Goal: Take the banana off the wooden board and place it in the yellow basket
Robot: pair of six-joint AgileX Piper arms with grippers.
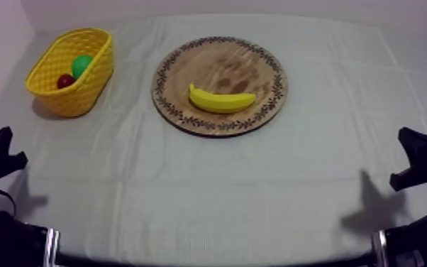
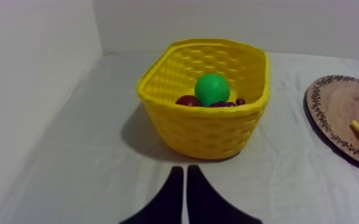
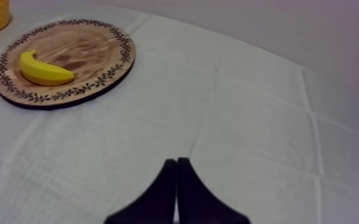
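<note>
"Yellow banana (image 1: 221, 100) — where is it?"
"Lying on the wooden board (image 1: 220, 57), well apart from the yellow basket (image 1: 60, 53) (a green fruit (image 1: 81, 65) and a small red fruit (image 1: 65, 81) sit inside)."
"And the grippers?"
"Left gripper (image 2: 184, 171) and right gripper (image 3: 176, 162) — both clenched on nothing, over bare cloth (image 3: 247, 119)."

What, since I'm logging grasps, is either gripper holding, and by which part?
Nothing: left gripper and right gripper are shut, empty; the banana lies on the wooden board.
</note>
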